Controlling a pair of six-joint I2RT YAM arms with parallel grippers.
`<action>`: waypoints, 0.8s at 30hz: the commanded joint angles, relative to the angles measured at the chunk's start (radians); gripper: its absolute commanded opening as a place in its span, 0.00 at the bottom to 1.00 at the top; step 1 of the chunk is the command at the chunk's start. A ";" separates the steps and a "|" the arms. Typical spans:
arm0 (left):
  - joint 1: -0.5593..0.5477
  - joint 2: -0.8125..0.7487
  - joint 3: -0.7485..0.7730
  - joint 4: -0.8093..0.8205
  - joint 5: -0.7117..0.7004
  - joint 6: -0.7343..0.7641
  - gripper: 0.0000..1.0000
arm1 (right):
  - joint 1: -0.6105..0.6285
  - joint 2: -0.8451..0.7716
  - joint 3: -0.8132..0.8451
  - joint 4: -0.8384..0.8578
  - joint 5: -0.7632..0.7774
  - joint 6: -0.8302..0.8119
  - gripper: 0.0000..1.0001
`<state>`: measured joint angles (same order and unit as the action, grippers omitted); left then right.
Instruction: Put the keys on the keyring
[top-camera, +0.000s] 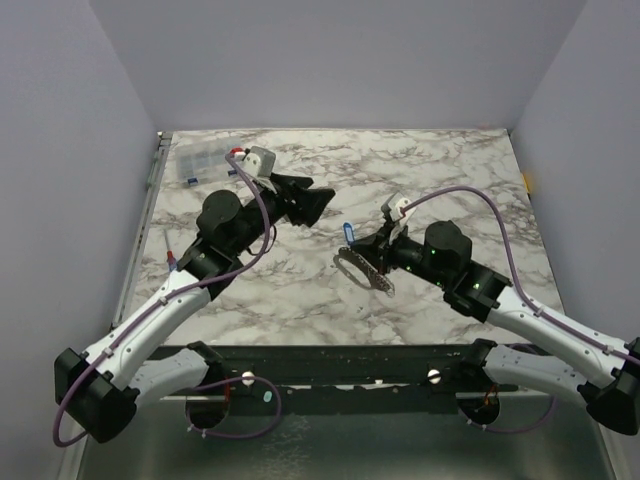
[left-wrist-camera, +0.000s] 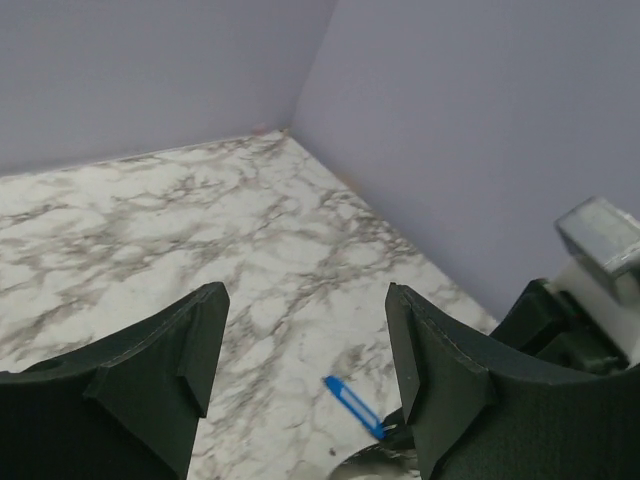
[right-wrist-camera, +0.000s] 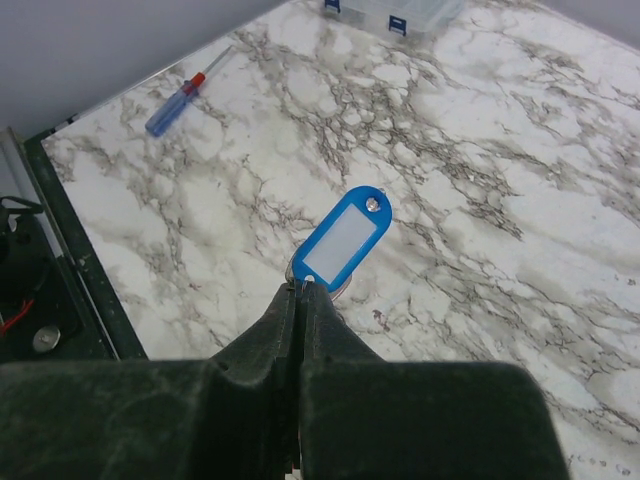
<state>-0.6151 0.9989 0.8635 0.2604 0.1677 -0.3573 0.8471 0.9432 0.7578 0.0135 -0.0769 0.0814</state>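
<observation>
My right gripper (right-wrist-camera: 302, 290) is shut on the keyring at the hole end of its blue oblong tag (right-wrist-camera: 345, 240), held well above the marble table. A pale metal edge (right-wrist-camera: 293, 266) shows under the tag; I cannot tell whether it is ring or key. In the top view the right gripper (top-camera: 362, 248) is at mid-table, with the tag (top-camera: 347, 231) sticking out to its left and a thin oval loop (top-camera: 363, 272) below it. No separate keys show clearly. My left gripper (top-camera: 318, 203) is open and empty, just left of the tag (left-wrist-camera: 352, 405), its fingers apart (left-wrist-camera: 305, 295).
A clear compartment box (top-camera: 205, 163) stands at the back left and also shows in the right wrist view (right-wrist-camera: 395, 12). A blue-handled, red-tipped screwdriver (right-wrist-camera: 175, 105) lies near the table's left edge (top-camera: 172, 258). Grey walls close in three sides.
</observation>
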 joint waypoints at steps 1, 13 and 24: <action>0.002 0.075 0.087 -0.039 0.126 -0.258 0.71 | -0.002 -0.019 0.001 0.042 -0.057 -0.045 0.01; 0.001 0.190 0.158 -0.204 0.210 -0.401 0.71 | -0.002 -0.018 0.012 0.055 -0.018 -0.056 0.01; -0.013 0.223 0.159 -0.202 0.340 -0.397 0.58 | -0.001 -0.012 0.029 0.068 0.010 -0.072 0.01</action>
<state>-0.6174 1.2064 1.0004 0.0654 0.4187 -0.7467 0.8467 0.9310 0.7578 0.0288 -0.0933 0.0250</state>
